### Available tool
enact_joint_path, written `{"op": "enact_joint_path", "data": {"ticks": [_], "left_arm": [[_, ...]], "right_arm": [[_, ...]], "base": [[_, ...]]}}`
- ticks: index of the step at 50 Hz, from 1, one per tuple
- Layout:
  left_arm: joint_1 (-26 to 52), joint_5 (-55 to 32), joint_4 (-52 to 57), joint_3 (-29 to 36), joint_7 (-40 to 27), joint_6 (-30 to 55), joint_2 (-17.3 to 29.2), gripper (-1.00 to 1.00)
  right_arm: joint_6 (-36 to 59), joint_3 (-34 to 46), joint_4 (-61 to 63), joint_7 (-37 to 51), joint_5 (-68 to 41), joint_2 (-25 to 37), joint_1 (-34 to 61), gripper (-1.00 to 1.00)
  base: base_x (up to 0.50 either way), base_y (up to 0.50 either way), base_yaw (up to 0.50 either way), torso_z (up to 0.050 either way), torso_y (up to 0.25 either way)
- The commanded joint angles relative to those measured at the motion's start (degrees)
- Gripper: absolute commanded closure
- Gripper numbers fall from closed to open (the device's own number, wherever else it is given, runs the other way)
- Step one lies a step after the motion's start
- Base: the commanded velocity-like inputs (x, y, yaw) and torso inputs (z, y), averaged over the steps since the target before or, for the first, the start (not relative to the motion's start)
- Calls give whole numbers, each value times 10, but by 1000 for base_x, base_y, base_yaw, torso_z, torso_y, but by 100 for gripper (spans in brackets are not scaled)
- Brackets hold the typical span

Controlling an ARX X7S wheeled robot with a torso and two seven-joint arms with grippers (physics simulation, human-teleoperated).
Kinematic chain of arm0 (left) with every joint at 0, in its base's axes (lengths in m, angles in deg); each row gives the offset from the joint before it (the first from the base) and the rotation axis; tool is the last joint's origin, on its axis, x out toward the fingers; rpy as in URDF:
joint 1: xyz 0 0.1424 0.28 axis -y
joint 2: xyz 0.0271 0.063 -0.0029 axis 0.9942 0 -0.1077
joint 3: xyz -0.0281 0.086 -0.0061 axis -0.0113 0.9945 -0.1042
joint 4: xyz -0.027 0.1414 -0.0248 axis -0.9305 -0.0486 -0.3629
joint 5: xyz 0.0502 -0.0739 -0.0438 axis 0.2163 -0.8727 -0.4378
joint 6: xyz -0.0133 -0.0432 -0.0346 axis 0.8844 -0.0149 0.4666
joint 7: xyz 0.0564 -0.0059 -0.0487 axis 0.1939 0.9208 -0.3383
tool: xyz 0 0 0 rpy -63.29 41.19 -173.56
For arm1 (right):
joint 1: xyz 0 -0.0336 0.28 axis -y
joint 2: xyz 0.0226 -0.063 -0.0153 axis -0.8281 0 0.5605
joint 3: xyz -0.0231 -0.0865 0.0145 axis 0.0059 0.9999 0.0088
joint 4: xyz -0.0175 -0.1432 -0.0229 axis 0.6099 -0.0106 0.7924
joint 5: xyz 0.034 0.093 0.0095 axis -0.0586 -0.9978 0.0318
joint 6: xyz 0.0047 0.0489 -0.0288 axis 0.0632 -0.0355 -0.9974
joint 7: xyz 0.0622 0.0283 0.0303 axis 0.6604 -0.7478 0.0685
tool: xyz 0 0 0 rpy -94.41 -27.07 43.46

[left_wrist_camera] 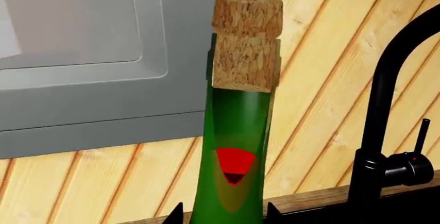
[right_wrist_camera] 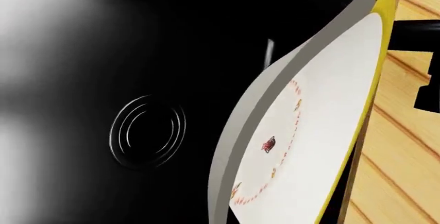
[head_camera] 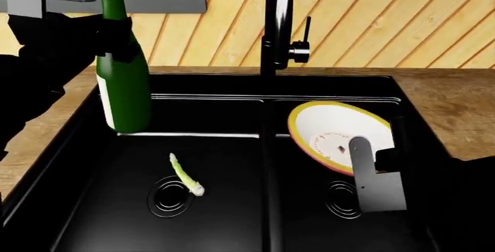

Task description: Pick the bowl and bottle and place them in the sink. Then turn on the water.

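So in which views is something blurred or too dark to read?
Right wrist view: a pale, blurred shape smears across the sink beside the sharp bowl. Head view: the left arm is a near-black silhouette. Left wrist view: the bottle is crisp.

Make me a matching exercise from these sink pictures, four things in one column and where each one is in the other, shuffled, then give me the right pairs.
Things:
1. bottle
2. bowl
3. green stalk
4. faucet

Places:
A. lying on the floor of the sink's left basin, beside the drain
B. standing behind the centre divider, at the back rim
C. held upright by the left gripper over the left basin's back corner
D. tilted over the right basin, at the right gripper

Pairs: 1-C, 2-D, 3-A, 4-B
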Motion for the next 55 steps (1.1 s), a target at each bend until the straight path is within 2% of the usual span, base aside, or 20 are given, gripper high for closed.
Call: {"op": "enact_joint_path", "data": {"ticks": [1, 2, 14, 34, 55], "left_arm": [[3, -6, 4, -2, -1, -17, 2, 100], [-18, 264, 53, -155, 180, 97, -119, 100], [-13, 259, 56, -155, 181, 100, -118, 100], [-19, 255, 51, -155, 181, 94, -117, 100], [-18, 254, 42, -151, 181, 89, -114, 100]], "right_arm": [[-3, -9, 9, 3, 10, 4, 3, 100], [-162, -353, -55, -229, 225, -178, -199, 100], [-162, -352, -48, -224, 225, -169, -207, 100], [-178, -296, -143, -230, 236, -194, -155, 100], [-197, -244, -212, -224, 246, -215, -146, 100]], "base": [[0, 0, 0, 0, 0], [0, 0, 0, 0, 0], [0, 0, 0, 0, 1], [0, 0, 0, 0, 1], [0, 0, 0, 1, 1]]}}
